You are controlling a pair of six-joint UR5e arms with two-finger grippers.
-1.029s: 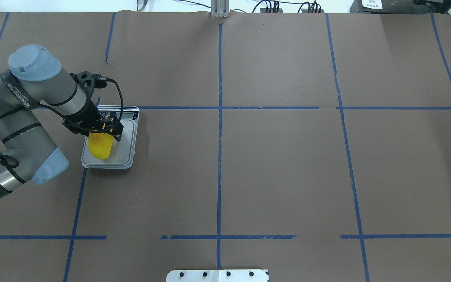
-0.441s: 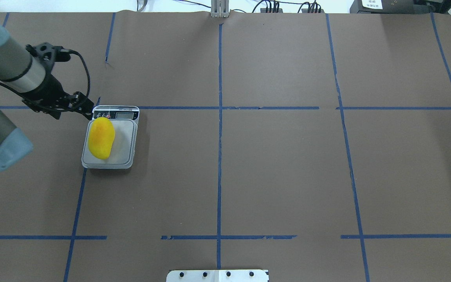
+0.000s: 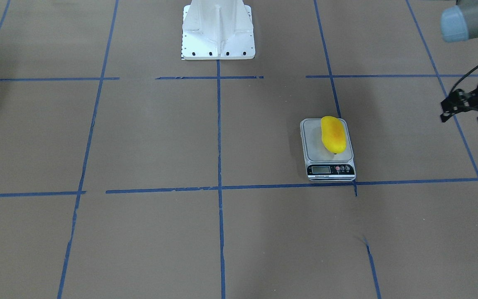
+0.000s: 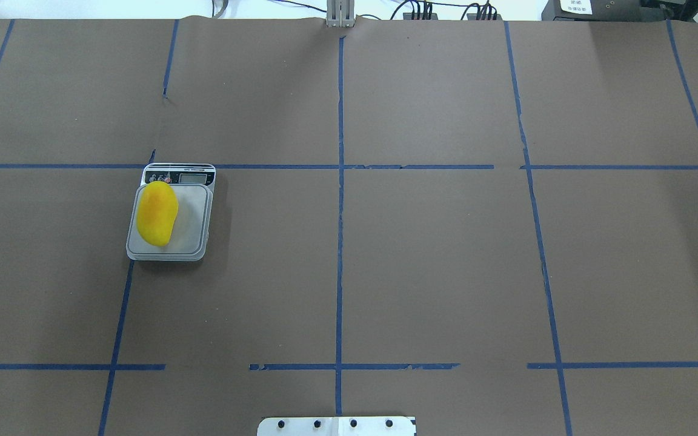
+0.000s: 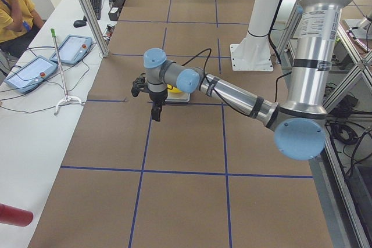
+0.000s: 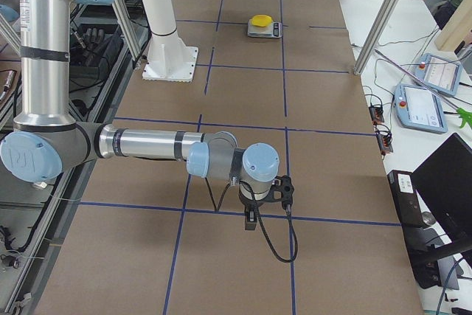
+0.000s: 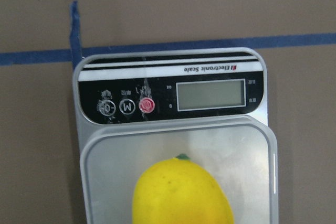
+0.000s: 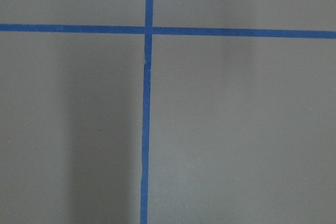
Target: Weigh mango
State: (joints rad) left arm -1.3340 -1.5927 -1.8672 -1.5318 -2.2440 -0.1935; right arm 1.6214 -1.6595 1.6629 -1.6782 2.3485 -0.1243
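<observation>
The yellow mango with an orange blush lies on the left part of the grey scale, stem end towards the display. It shows in the front view on the scale, in the left wrist view below the display, and far off in the right side view. My left gripper hangs open and empty, well off to the scale's side and above the table. My right gripper hovers far from the scale, over a tape cross; it is open.
Brown paper with a blue tape grid covers the table. The robot's white base stands at the table's middle edge. A side bench holds teach pendants and a person sits beside it.
My left gripper rose from the mango and drew back to the left, out of the overhead view. The mango stays on the scale.
</observation>
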